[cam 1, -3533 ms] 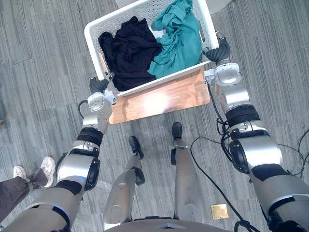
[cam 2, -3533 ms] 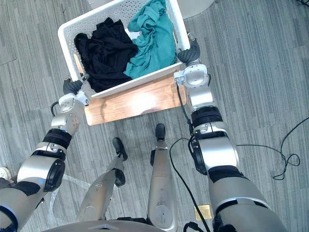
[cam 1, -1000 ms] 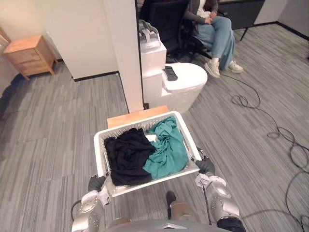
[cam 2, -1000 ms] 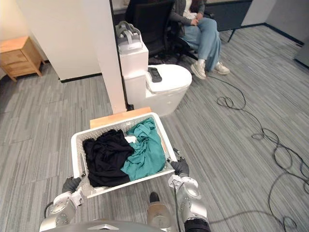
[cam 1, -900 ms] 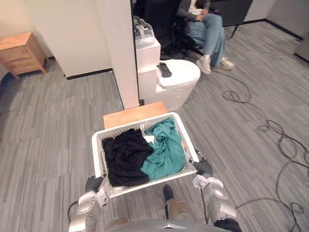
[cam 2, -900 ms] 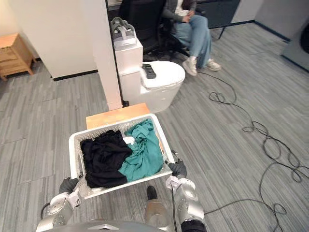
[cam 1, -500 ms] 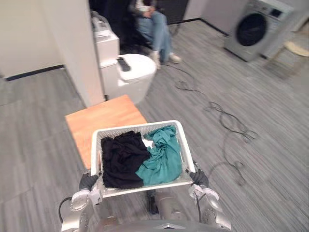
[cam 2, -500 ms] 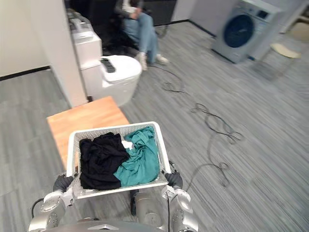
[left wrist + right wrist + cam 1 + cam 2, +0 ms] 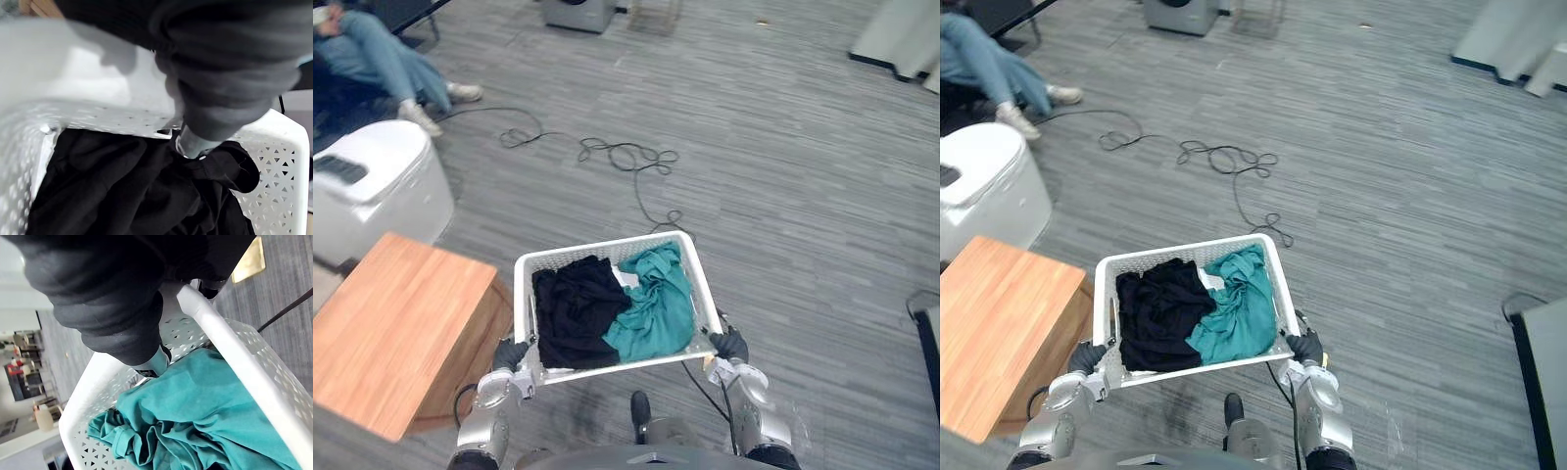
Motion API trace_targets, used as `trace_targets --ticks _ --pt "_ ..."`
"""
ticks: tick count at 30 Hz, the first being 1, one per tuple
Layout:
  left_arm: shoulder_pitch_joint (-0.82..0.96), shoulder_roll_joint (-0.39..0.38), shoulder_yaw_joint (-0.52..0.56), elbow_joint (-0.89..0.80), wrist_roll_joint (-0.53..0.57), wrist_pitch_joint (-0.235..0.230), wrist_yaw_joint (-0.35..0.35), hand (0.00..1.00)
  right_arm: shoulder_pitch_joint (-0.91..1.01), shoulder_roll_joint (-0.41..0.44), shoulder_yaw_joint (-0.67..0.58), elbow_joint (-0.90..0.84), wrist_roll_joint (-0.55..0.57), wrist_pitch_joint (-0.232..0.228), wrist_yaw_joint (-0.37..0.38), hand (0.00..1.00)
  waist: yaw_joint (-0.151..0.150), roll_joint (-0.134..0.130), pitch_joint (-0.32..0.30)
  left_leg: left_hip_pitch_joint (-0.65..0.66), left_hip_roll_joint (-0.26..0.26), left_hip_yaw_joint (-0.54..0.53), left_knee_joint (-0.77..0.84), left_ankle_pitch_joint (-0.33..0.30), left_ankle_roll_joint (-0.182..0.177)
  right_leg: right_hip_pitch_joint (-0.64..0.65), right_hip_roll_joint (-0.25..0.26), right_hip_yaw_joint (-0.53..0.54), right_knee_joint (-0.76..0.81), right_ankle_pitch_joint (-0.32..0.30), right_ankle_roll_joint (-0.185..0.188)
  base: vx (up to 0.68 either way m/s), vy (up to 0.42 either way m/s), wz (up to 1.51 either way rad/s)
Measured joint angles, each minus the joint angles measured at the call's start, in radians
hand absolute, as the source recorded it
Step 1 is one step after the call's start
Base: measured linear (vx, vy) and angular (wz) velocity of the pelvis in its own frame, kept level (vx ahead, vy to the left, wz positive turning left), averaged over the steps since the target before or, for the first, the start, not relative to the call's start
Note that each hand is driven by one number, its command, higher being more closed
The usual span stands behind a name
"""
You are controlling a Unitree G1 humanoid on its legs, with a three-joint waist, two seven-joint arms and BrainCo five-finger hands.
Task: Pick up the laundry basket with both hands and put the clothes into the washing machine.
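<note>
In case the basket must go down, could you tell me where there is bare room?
The wooden table left of the laundry basket is bare, as is the floor to its right. Ahead, looped cables clutter it.

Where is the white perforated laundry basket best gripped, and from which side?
Take the white perforated plastic laundry basket by the rims of its two end walls, one hand from each side, fingers hooked over the edge, as the left hand and right hand do. It is wide, open-topped and loaded across, so opposite grips likely keep it level.
</note>
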Motion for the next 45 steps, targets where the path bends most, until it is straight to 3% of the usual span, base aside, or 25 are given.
trace_targets --ticks 3,6,7,8,9,10,11,13,14,16,18,20,22,23,25,27,28,30,34,37,39,41,42,44,45 --pt "-0.010 -0.012 -0.019 0.003 0.008 0.000 0.000 1.00 0.026 0.002 -0.017 -0.015 0.002 -0.014 0.002 1.00 -0.009 0.004 0.002 0.008 0.014 -0.001 0.014 -0.008 -0.005 0.008 0.005 0.000 -0.002 -0.008 -0.007 -0.06 -0.075 -0.05" --pt "0.011 -0.032 -0.023 0.011 0.007 0.000 0.000 1.00 0.067 -0.009 -0.007 -0.030 0.006 -0.026 -0.001 1.00 -0.003 0.059 0.016 0.006 0.093 0.006 0.165 -0.077 -0.028 -0.007 0.042 0.003 0.113 -0.103 -0.042 -0.04 -0.052 -0.18" --pt "0.040 -0.033 -0.016 0.015 0.006 0.000 0.000 1.00 0.084 -0.001 0.001 -0.031 0.006 -0.022 -0.003 1.00 0.010 0.063 0.020 -0.043 0.166 -0.035 0.400 -0.080 0.094 -0.006 0.056 0.021 0.180 -0.152 -0.057 0.04 -0.079 -0.40" --pt "0.054 -0.034 -0.015 0.015 0.004 0.000 0.000 1.00 0.094 -0.001 0.006 -0.041 0.006 -0.021 -0.003 1.00 0.020 0.068 0.023 -0.084 0.188 -0.080 0.511 -0.056 0.172 -0.002 0.060 0.033 0.202 -0.165 -0.067 0.08 -0.124 -0.66" --pt "0.081 -0.049 -0.003 0.012 -0.006 0.000 0.000 1.00 0.117 -0.003 0.013 -0.076 0.006 -0.015 -0.003 1.00 0.038 0.086 0.033 -0.161 0.213 -0.196 0.688 0.058 0.260 0.014 0.068 0.065 0.237 -0.192 -0.079 0.09 -0.126 -0.61" --pt "0.095 -0.063 0.006 0.007 -0.009 0.000 0.000 1.00 0.126 -0.003 0.014 -0.091 0.005 -0.014 -0.004 1.00 0.046 0.094 0.039 -0.194 0.213 -0.252 0.755 0.138 0.251 0.027 0.071 0.085 0.247 -0.205 -0.084 0.17 -0.046 -0.79" --pt "0.136 -0.087 0.020 -0.010 -0.012 -0.001 0.002 1.00 0.135 -0.003 0.020 -0.111 0.004 -0.011 -0.011 1.00 0.065 0.103 0.039 -0.257 0.175 -0.352 0.838 0.135 0.190 0.040 0.068 0.124 0.255 -0.221 -0.095 0.20 0.039 -0.77" --pt "0.181 -0.113 0.019 -0.059 -0.013 -0.007 0.006 1.00 0.129 -0.019 0.040 -0.143 0.004 -0.010 -0.029 1.00 0.083 0.109 0.038 -0.325 0.040 -0.452 0.821 0.011 0.148 0.042 0.055 0.181 0.262 -0.238 -0.106 0.22 0.079 -0.75" --pt "0.189 -0.118 0.025 -0.074 -0.022 -0.012 0.006 1.00 0.123 -0.026 0.049 -0.163 0.004 -0.011 -0.028 1.00 0.107 0.103 0.041 -0.351 -0.035 -0.479 0.710 -0.041 0.143 0.041 0.048 0.215 0.259 -0.244 -0.111 0.23 0.084 -0.71" --pt "0.192 -0.121 0.042 -0.100 -0.024 -0.013 0.006 1.00 0.117 -0.023 0.064 -0.187 0.004 -0.010 -0.029 1.00 0.123 0.090 0.043 -0.370 -0.084 -0.466 0.425 -0.050 0.119 0.048 0.037 0.219 0.247 -0.257 -0.116 0.24 0.075 -0.47" --pt "0.195 -0.131 0.059 -0.127 -0.024 -0.013 0.006 1.00 0.102 -0.024 0.071 -0.190 0.004 -0.014 -0.029 1.00 0.124 0.078 0.046 -0.389 -0.116 -0.491 0.083 0.026 0.061 0.077 0.031 0.223 0.249 -0.301 -0.109 0.30 0.100 -0.06" --pt "0.199 -0.137 0.055 -0.134 -0.024 -0.019 0.007 1.00 0.086 -0.030 0.066 -0.182 0.002 -0.025 -0.031 1.00 0.131 0.087 0.035 -0.431 -0.121 -0.558 -0.002 0.064 0.001 0.081 0.037 0.239 0.250 -0.339 -0.082 0.39 0.200 -0.32" --pt "0.199 -0.139 0.061 -0.119 -0.024 -0.019 0.014 1.00 0.071 -0.038 0.074 -0.158 -0.002 -0.023 -0.032 1.00 0.143 0.074 0.028 -0.432 -0.132 -0.575 0.010 0.155 0.007 0.107 0.017 0.288 0.253 -0.383 -0.064 0.56 0.360 -0.74" --pt "0.215 -0.135 0.071 -0.114 -0.024 -0.019 0.020 1.00 0.066 -0.035 0.086 -0.121 -0.003 -0.019 -0.031 1.00 0.166 0.038 -0.017 -0.429 -0.182 -0.545 0.034 0.226 0.047 0.104 -0.045 0.348 0.251 -0.422 -0.041 0.58 0.367 -0.96" --pt "0.220 -0.123 0.076 -0.097 -0.024 -0.019 0.023 1.00 0.061 -0.012 0.079 -0.062 -0.007 -0.015 -0.025 1.00 0.153 -0.026 -0.057 -0.423 -0.263 -0.490 0.079 0.183 0.131 0.089 -0.130 0.356 0.324 -0.420 0.015 0.60 0.303 -0.73" --pt "0.197 -0.115 0.077 -0.071 -0.024 -0.013 0.029 1.00 0.061 0.005 0.059 -0.053 -0.021 -0.004 -0.027 1.00 0.150 -0.038 -0.049 -0.378 -0.295 -0.461 0.123 0.133 0.186 0.037 -0.140 0.385 0.522 -0.384 0.094 0.49 0.247 -0.27" --pt "0.200 -0.113 0.069 -0.071 -0.023 -0.011 0.031 1.00 0.074 0.018 0.047 -0.059 -0.035 0.001 -0.025 1.00 0.132 -0.052 -0.036 -0.292 -0.336 -0.449 0.119 0.084 0.216 -0.027 -0.127 0.422 0.785 -0.271 0.141 0.57 0.307 -0.07" --pt "0.190 -0.099 0.057 -0.076 -0.023 -0.012 0.033 1.00 0.083 0.037 0.039 -0.070 -0.039 -0.010 -0.027 1.00 0.114 -0.066 -0.009 -0.195 -0.364 -0.449 0.120 0.027 0.240 -0.114 -0.096 0.420 1.050 -0.174 0.086 0.44 0.215 -0.07" --pt "0.152 -0.087 0.031 -0.094 -0.023 -0.011 0.033 1.00 0.151 0.048 0.029 -0.194 -0.040 -0.013 -0.030 1.00 0.104 -0.043 0.026 -0.056 -0.359 -0.493 0.102 -0.052 0.251 -0.301 0.012 0.323 1.183 -0.278 0.075 0.34 0.087 0.19" --pt "0.125 -0.087 -0.007 -0.114 -0.023 -0.011 0.033 1.00 0.189 0.070 -0.012 -0.277 -0.039 -0.017 -0.034 1.00 0.092 -0.034 0.036 0.024 -0.336 -0.546 0.097 -0.121 0.242 -0.361 0.031 0.193 0.872 -0.313 0.050 0.44 0.013 0.41" --pt "0.107 -0.087 -0.012 -0.114 -0.023 -0.011 0.032 1.00 0.207 0.073 -0.016 -0.311 -0.039 -0.016 -0.034 1.00 0.095 -0.036 0.023 0.084 -0.324 -0.573 0.087 -0.178 0.217 -0.356 0.025 0.133 0.535 -0.242 -0.014 0.49 -0.050 0.24" --pt "0.102 -0.092 -0.009 -0.114 -0.018 -0.011 0.032 1.00 0.207 0.066 -0.019 -0.309 -0.039 -0.015 -0.036 1.00 0.087 -0.037 0.008 0.132 -0.298 -0.607 0.090 -0.218 0.183 -0.324 0.028 0.098 0.462 -0.101 -0.053 0.64 -0.117 0.38" --pt "0.103 -0.097 -0.009 -0.114 -0.013 -0.008 0.032 1.00 0.200 0.060 -0.020 -0.303 -0.039 -0.013 -0.036 1.00 0.081 -0.019 0.011 0.134 -0.275 -0.628 0.144 -0.227 0.166 -0.313 0.032 0.060 0.491 -0.124 -0.077 0.74 -0.185 0.61" --pt "0.109 -0.113 -0.001 -0.113 -0.011 -0.006 0.032 1.00 0.196 0.041 -0.015 -0.304 -0.040 -0.009 -0.037 1.00 0.071 0.012 0.016 0.028 -0.232 -0.624 0.448 -0.180 0.102 -0.252 0.042 0.023 0.500 -0.183 -0.110 0.63 -0.180 0.37" --pt "0.114 -0.127 0.015 -0.113 -0.012 -0.006 0.032 1.00 0.185 0.025 0.000 -0.305 -0.041 -0.007 -0.038 1.00 0.080 0.025 0.023 -0.067 -0.203 -0.609 0.679 -0.042 0.072 -0.195 0.051 0.022 0.481 -0.211 -0.123 0.43 -0.124 0.01"
